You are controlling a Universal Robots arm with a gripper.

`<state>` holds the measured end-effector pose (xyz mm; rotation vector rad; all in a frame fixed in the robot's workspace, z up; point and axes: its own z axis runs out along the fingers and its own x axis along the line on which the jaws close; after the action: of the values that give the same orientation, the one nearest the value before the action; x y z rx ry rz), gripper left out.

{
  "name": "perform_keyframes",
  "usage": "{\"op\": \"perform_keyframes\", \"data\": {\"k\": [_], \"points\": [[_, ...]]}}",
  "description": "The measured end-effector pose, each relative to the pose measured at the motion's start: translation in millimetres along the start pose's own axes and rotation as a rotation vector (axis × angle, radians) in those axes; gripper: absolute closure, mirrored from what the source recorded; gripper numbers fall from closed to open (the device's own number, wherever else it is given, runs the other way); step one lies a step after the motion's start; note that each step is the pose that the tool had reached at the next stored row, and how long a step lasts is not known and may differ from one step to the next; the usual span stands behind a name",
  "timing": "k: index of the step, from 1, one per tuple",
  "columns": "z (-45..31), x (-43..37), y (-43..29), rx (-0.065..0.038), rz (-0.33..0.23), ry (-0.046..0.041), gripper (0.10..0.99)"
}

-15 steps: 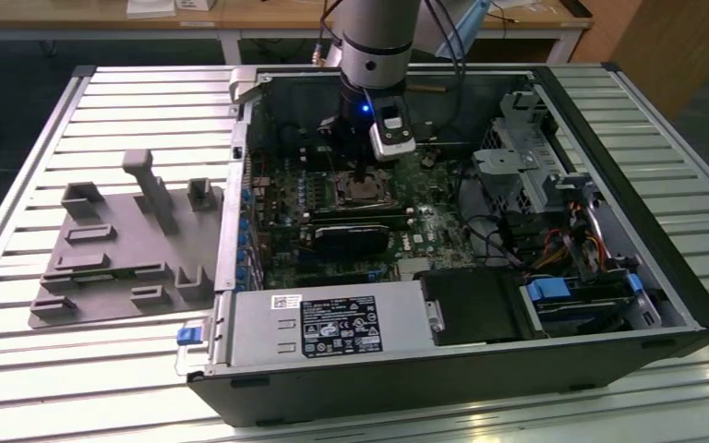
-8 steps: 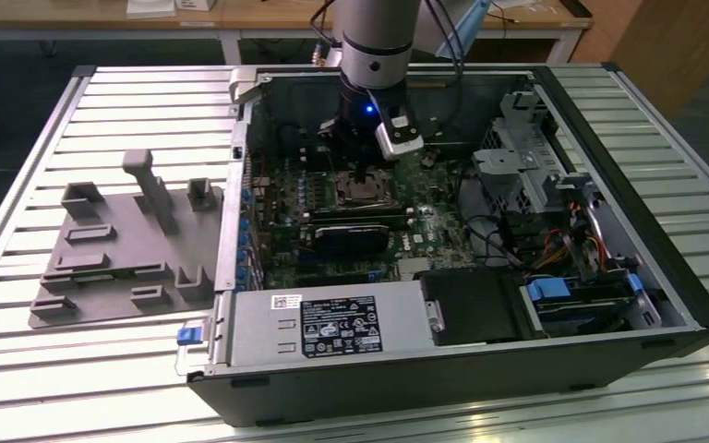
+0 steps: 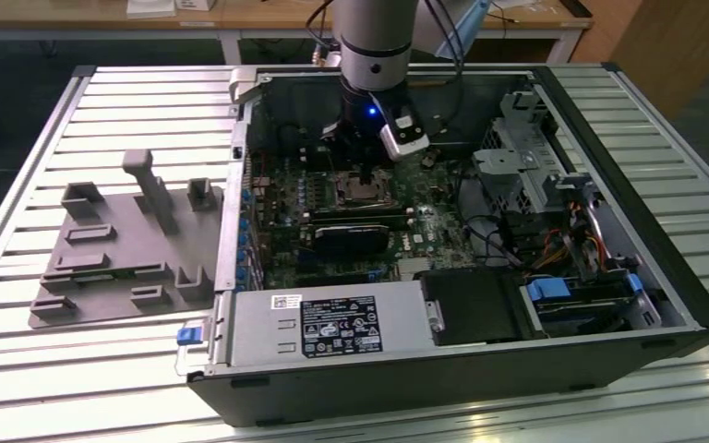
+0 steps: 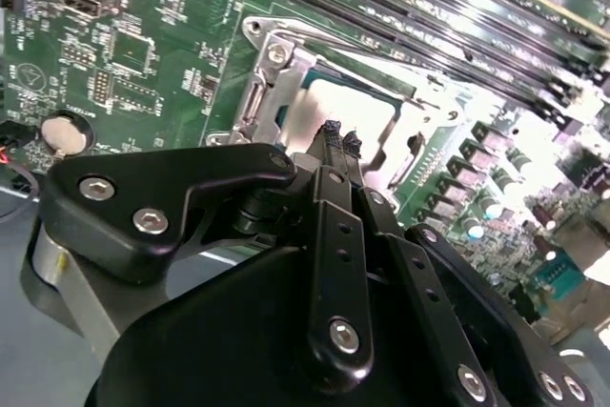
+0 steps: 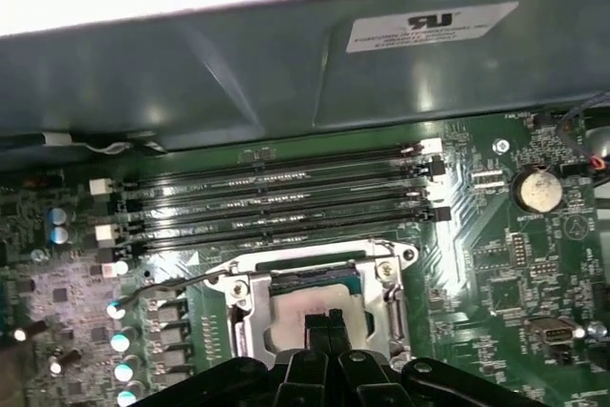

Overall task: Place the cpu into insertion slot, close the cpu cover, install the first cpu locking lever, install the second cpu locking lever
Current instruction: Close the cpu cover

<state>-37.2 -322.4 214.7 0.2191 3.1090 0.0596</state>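
**Shut gripper poised over one seated cpu**

One cpu (image 5: 289, 323) lies in the insertion slot (image 3: 361, 194), its silvery top showing through the window of the one cpu cover (image 5: 250, 316). The cover lies down around it as a metal frame. The gripper (image 5: 327, 316) hangs right over the insertion slot. In both wrist views its two black fingers (image 4: 329, 154) are pressed together with nothing between them, their tips just above the cpu's top. Whether they touch it I cannot tell.

One thin wire locking lever (image 5: 181, 279) runs out from a corner of the insertion slot. Just beside the slot lie four long black memory slots (image 5: 276, 178), side by side. One round coin battery (image 5: 537, 190) sits further off from the slot on the green motherboard (image 5: 496, 274).

In the exterior view, one black card (image 3: 354, 238) lies near the insertion slot, both inside the open computer case (image 3: 613, 138). One grey fixture (image 3: 108, 268) lies well apart from the slot, outside the case on the slatted table (image 3: 34, 120)
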Motion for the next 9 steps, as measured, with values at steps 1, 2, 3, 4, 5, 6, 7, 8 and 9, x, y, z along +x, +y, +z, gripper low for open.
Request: {"op": "perform_keyframes", "data": {"k": [1,2,3,4,5,6,7,8,9], "points": [[0.1,0.0,-0.3,-0.001,-0.007,-0.0035,0.984],[0.2,-0.1,-0.5,-0.002,-0.013,-0.0053,0.984],[0.3,0.0,-0.8,-0.004,-0.019,-0.0066,0.984],[0.3,0.1,-1.4,-0.006,-0.022,-0.0079,0.984],[0.2,0.3,-2.5,-0.007,-0.025,-0.009,0.984],[0.2,0.8,-3.7,-0.008,-0.026,-0.01,0.984],[0.1,1.4,-5.3,-0.009,-0.028,-0.0109,0.984],[0.2,2.3,-6.5,-0.009,-0.029,-0.0113,0.984],[0.3,3.3,-7.0,-0.009,-0.029,-0.0115,0.984]]}}
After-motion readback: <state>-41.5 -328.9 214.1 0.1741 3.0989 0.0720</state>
